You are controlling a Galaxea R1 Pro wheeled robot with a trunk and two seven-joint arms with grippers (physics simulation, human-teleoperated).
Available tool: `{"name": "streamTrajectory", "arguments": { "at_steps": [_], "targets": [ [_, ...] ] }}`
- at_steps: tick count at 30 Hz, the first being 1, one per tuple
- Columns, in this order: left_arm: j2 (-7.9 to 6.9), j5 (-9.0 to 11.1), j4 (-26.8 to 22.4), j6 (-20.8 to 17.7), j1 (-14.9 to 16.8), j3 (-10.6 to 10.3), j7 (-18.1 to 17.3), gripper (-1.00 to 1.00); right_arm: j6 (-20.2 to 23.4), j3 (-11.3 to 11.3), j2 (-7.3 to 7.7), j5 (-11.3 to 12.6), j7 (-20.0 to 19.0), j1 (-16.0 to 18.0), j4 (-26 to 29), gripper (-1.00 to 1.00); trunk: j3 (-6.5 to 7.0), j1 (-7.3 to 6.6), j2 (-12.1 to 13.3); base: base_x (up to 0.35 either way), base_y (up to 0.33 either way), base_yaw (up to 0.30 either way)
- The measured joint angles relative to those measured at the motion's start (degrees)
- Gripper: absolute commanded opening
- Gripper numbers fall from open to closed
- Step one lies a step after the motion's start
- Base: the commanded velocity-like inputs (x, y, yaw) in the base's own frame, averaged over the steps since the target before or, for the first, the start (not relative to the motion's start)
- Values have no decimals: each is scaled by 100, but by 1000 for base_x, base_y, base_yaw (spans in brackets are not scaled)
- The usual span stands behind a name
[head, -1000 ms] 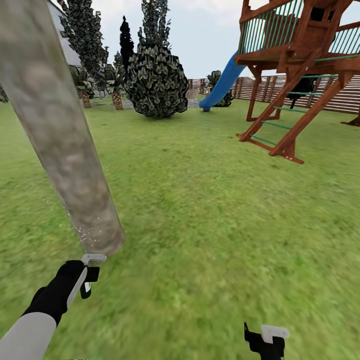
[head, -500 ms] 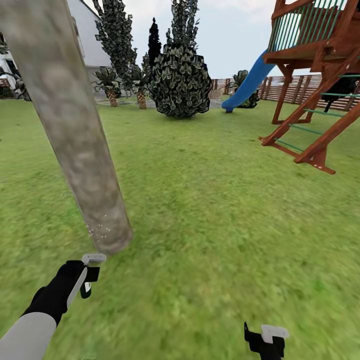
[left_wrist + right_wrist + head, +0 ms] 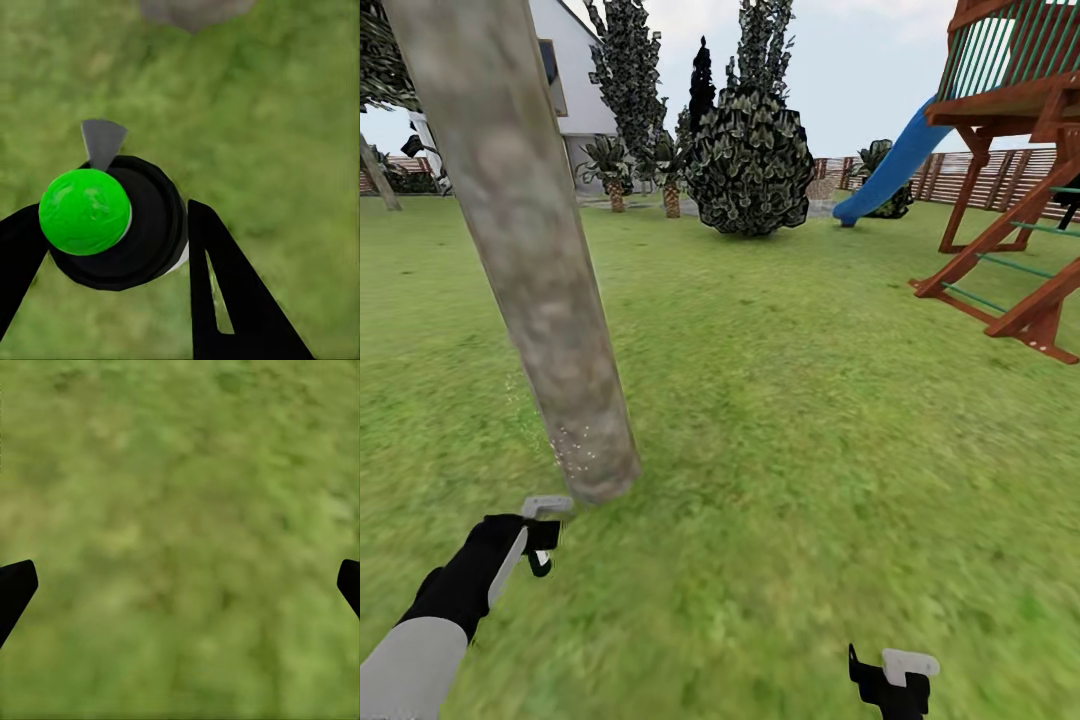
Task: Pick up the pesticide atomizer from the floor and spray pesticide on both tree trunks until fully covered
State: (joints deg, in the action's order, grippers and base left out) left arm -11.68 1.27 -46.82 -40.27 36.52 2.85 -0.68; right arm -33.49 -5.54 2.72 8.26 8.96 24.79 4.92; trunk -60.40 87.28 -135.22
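Observation:
The pesticide atomizer (image 3: 84, 211) has a black round body, a bright green cap and a grey nozzle (image 3: 547, 507). My left gripper (image 3: 540, 545) is shut on it, one black finger (image 3: 217, 292) on each side. The nozzle points at the base of a thick mottled tree trunk (image 3: 550, 300) just ahead, and white specks (image 3: 575, 445) dot the bark low down. A second leaning trunk (image 3: 380, 175) stands far off at the left edge. My right gripper (image 3: 895, 678) hangs open over grass (image 3: 180, 510), holding nothing.
A wooden play tower (image 3: 1020, 150) with a blue slide (image 3: 890, 170) stands at the right. A dark round shrub (image 3: 750, 165), conifers and short palms (image 3: 610, 165) line the back, with a white house (image 3: 565, 90) and slatted fence (image 3: 960, 170) behind. Open lawn (image 3: 810, 400) lies between.
The whole view has swung so the scene sits further right: the camera turned left. The trunk base now lies further right, and the speckled patch looks slightly larger.

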Motion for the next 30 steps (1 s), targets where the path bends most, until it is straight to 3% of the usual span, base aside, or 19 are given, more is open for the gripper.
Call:
{"name": "streamTrajectory", "arguments": {
  "at_steps": [2,4,6,7,9,11,12,14,16,18,20,21,22,24,26,27,29,30],
  "targets": [
    [9,49,-3,-211,140,-45,-60,-100,0,0,-6,-3,-2,0,0,100,0,0,0,0,0,0],
    [235,138,-4,-691,424,-410,-139,-100,0,1,-8,-5,-6,0,0,100,0,0,0,0,0,0],
    [270,42,-3,-835,597,-550,-188,-100,0,0,-9,-5,-8,0,0,100,0,0,0,0,0,0],
    [198,0,-4,-894,712,-549,-194,-100,0,0,-9,-7,-5,0,0,100,1,0,0,0,0,0],
    [-285,-11,-3,-1314,927,-539,-291,-100,0,0,-4,-2,-6,0,0,100,0,0,0,0,0,0],
    [-488,102,-14,-1476,975,-546,-606,-100,0,0,-1,-1,-1,0,0,100,0,0,0,0,0,0],
    [-496,111,-39,-1521,986,-561,-722,-100,0,0,0,-1,-2,0,0,100,0,0,0,0,0,0],
    [-296,145,-190,-1696,1053,-594,-829,-100,0,1,0,0,-2,0,0,100,0,0,0,0,0,0],
    [-214,72,-268,-1735,1163,-599,-841,-100,0,0,0,0,-4,0,0,100,0,0,0,0,0,0],
    [-277,10,-263,-1762,1389,-575,-843,-100,0,0,0,0,-1,0,0,100,1,0,0,0,0,0],
    [-553,-24,-235,-1767,1537,-576,-849,-100,0,0,0,-1,0,0,0,100,0,0,0,0,0,0],
    [-589,55,-252,-1774,1557,-588,-852,-100,0,0,0,0,0,0,0,100,0,0,0,0,0,0],
    [-554,100,-278,-1784,1569,-595,-854,-100,0,0,0,-1,0,0,0,100,0,0,0,0,0,0],
    [-309,139,-306,-1798,1644,-608,-856,-100,0,1,0,-1,0,0,0,100,0,0,0,0,0,0],
    [-294,51,-291,-1798,1768,-604,-854,-100,0,0,0,0,0,0,0,100,0,0,0,0,0,0],
    [-361,11,-278,-1797,1825,-599,-853,-100,0,0,0,0,0,0,0,100,0,0,0,0,0,0],
    [-778,-27,-251,-1795,1903,-587,-859,-100,0,0,2,0,0,0,0,100,0,0,0,0,0,0],
    [-876,-9,-250,-1796,1910,-593,-859,-100,0,0,5,-1,0,0,0,100,0,0,0,0,0,0]
  ]
}}
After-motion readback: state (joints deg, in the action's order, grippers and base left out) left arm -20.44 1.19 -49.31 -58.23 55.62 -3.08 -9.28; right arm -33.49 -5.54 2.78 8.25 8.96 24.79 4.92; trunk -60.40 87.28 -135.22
